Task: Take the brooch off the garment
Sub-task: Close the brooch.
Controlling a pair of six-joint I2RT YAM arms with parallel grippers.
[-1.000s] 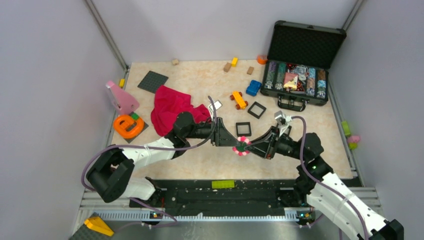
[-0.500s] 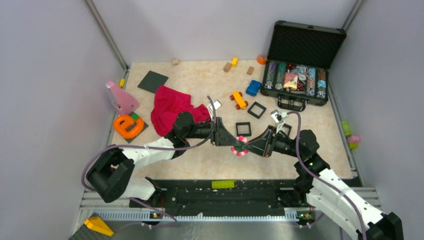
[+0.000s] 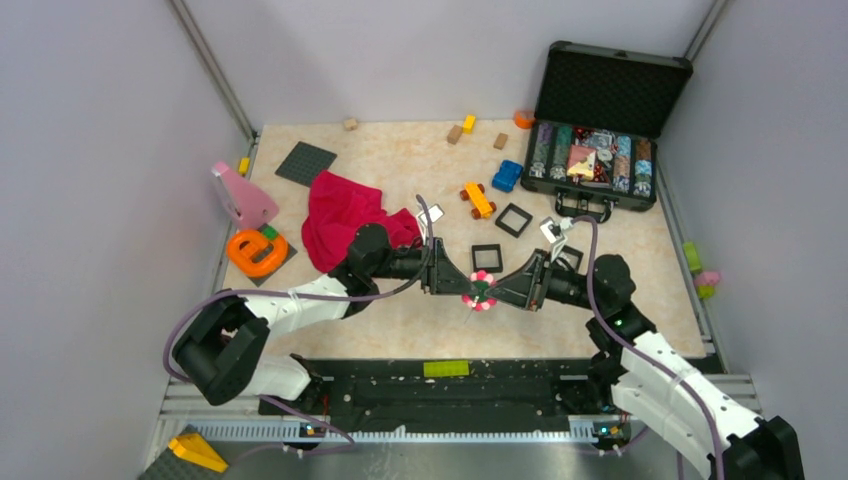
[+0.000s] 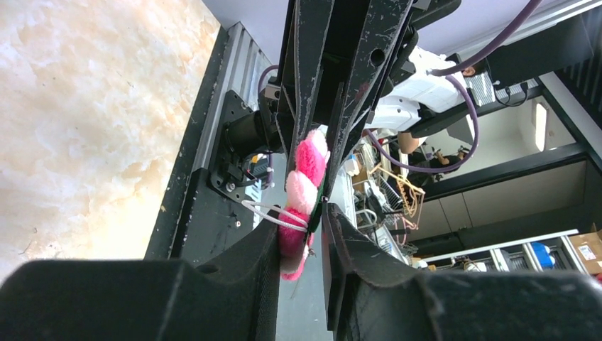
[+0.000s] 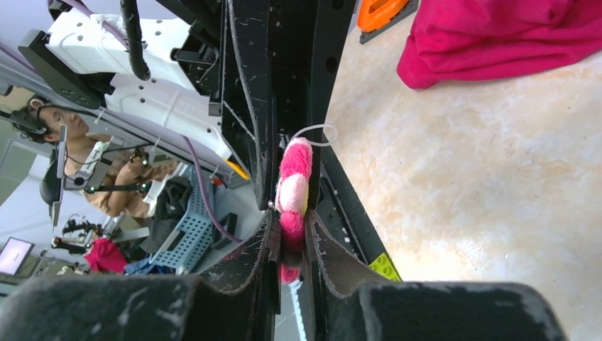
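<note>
The brooch point(image 3: 482, 292), a pink-and-white flower disc with a dark green back, hangs above the table's front middle between both grippers. My right gripper point(image 3: 496, 291) comes in from the right and is shut on the brooch point(image 5: 293, 192), its pads pinching the lower petals. My left gripper point(image 3: 469, 289) comes in from the left. Its jaws stand close around the other edge of the brooch point(image 4: 305, 192), one pad against the petals and the other fingertip at the green back. The garment point(image 3: 345, 215), a crumpled red cloth, lies apart at the back left, behind the left arm.
An orange ring toy point(image 3: 255, 252) and a pink piece point(image 3: 240, 195) lie at the left edge. Three black square frames point(image 3: 487, 258), an orange toy car point(image 3: 478, 200) and a blue car point(image 3: 507, 176) lie behind the grippers. An open case point(image 3: 600, 150) stands at the back right.
The right arm has held the brooch nearly in place. The left jaws have narrowed around the brooch's other edge.
</note>
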